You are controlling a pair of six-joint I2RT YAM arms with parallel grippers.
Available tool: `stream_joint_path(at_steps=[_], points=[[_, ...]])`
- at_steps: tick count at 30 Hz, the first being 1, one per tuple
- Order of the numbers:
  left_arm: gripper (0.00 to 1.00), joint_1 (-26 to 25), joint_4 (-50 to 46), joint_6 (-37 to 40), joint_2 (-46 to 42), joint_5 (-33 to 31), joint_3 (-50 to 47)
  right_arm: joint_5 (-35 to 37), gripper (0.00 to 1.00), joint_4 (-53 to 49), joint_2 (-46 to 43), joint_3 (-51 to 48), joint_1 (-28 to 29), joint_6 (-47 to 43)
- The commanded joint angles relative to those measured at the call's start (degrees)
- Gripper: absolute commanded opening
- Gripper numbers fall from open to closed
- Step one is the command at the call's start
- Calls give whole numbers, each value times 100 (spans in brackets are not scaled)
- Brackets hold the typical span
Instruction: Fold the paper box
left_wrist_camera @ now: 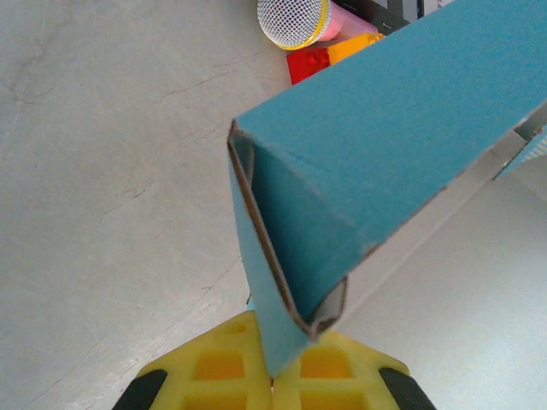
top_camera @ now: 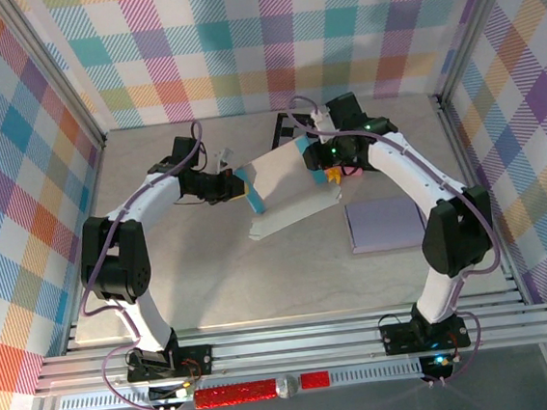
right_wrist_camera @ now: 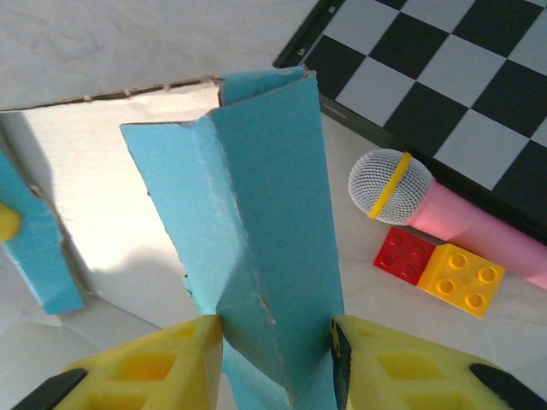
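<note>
Top external view gives you the half-folded paper box (top_camera: 286, 184), teal cardboard outside and white inside, at the middle of the grey table (top_camera: 213, 279), spanning between your two arms. Your left gripper (top_camera: 236, 184) has its left end and your right gripper (top_camera: 326, 164) its right end. You cannot tell whether the box's lower edge touches the table.

From the left wrist, your left gripper (left_wrist_camera: 273, 376) is pressed fully closed on a thin teal wall at a folded corner of the box (left_wrist_camera: 385, 145), and the teal panel rises up and to the right from there.

From the right wrist, your right gripper (right_wrist_camera: 278, 342) has its jaws part-way apart, clamped on a creased teal flap (right_wrist_camera: 265, 213) that touches both yellow fingers. The white inner panel shows to the left of that flap.

Close past the right gripper lies a pink toy microphone (right_wrist_camera: 453, 222) with a white mesh head and a yellow ring. Just beside it are a red building brick (right_wrist_camera: 406, 254) and a yellow building brick (right_wrist_camera: 461, 278), touching each other. Behind them lies a black-and-white checkerboard (right_wrist_camera: 427, 77), with the microphone along its edge. These things crowd the box's right end.

A flat lavender rectangular pad (top_camera: 384, 223) lies by your right arm, near the box's lower right corner but apart from it.
</note>
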Motion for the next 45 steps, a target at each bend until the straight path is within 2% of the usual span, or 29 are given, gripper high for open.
stream_joint_path(at_steps=[1, 5, 10, 14, 20, 26, 30, 34, 44, 45], points=[[0, -50, 0, 146, -249, 251, 206, 367, 40, -253, 159, 239, 143, -112], [0, -65, -34, 185, -241, 231, 206, 497, 40, -281, 292, 317, 196, -116], [0, -67, -62, 203, -223, 206, 223, 820, 32, -400, 477, 477, 266, -47], [0, -93, -77, 199, -214, 193, 250, 1464, 22, -588, 626, 665, 383, 173], [0, -133, -137, 195, -155, 76, 312, 2838, 0, -1043, 898, 1035, 804, 533], [0, -164, -150, 199, -121, 35, 337, 2951, 0, -1081, 980, 1134, 892, 519], [0, -173, -159, 208, -116, 35, 347, 2782, 13, -1028, 1035, 1195, 884, 419], [0, -181, -167, 208, -104, 36, 364, 2607, 19, -1081, 1163, 1341, 881, 411], [0, -182, -220, 261, -117, 33, 356, 2724, 20, -1209, 1321, 1538, 875, 480], [0, -182, -220, 261, -112, 23, 362, 2783, 17, -1257, 1360, 1570, 873, 519]])
